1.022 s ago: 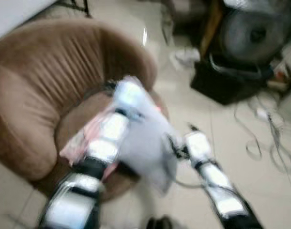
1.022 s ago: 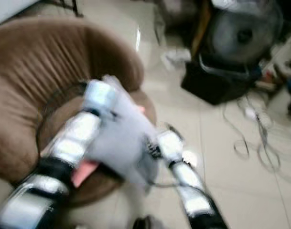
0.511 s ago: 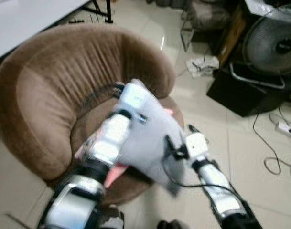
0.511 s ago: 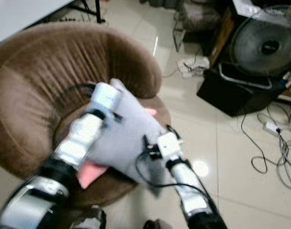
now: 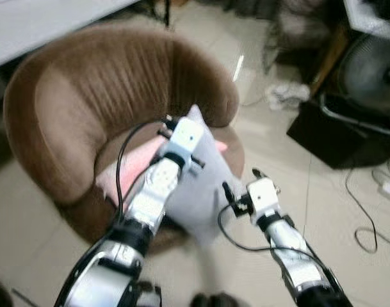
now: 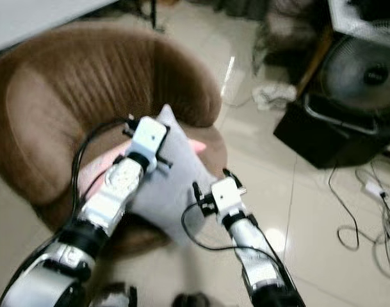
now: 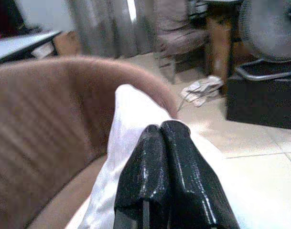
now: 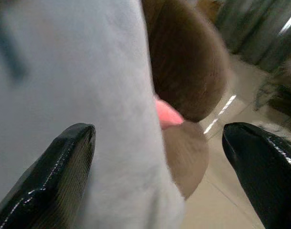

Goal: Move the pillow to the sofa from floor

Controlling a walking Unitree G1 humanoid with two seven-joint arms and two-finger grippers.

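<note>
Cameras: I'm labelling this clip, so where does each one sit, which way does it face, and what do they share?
Left eye view: head, looking down at the round brown velvet sofa; both silver arms, left gripper, right gripper.
Right eye view: the other head eye, same scene; black floor fan.
Left wrist view: along shut black fingers over the grey pillow.
Right wrist view: between open fingers, facing the pillow.
Shared: sofa and pillow.

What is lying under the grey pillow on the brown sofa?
Under the grey pillow, a pink cushion pokes out on the brown sofa seat, beside the left gripper's arm. How far it extends beneath is hidden by the pillow and arm.
</note>
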